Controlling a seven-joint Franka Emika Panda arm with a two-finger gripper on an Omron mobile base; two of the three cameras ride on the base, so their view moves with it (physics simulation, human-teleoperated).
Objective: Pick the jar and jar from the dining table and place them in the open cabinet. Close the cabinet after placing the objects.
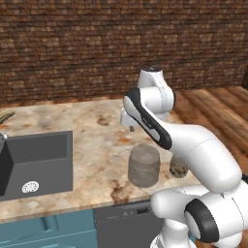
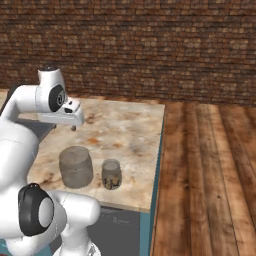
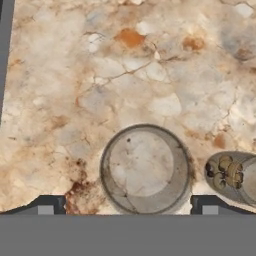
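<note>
A wide smoky grey jar (image 1: 144, 166) (image 2: 76, 167) stands near the front edge of the marbled dining table (image 1: 92, 140) (image 2: 135, 127). Beside it on the right is the small clear jar (image 2: 111, 174) with brownish contents, partly behind my arm in the left base view (image 1: 178, 167). My gripper (image 1: 131, 127) (image 2: 74, 127) hangs open above the table, pointing down, right over the wide jar and well above it. In the hand view the wide jar (image 3: 145, 167) lies between my spread fingertips (image 3: 46, 205) and the small jar (image 3: 232, 175) sits at the right. The cabinet is out of view.
A dark grey sink basin (image 1: 34, 162) (image 3: 4, 50) is set into the table's left part. A brick wall (image 2: 150, 45) runs behind. Wooden floor (image 2: 210, 170) lies beyond the table's right edge. Teal fronts (image 1: 48, 230) and a dark panel (image 1: 123, 218) sit below the top.
</note>
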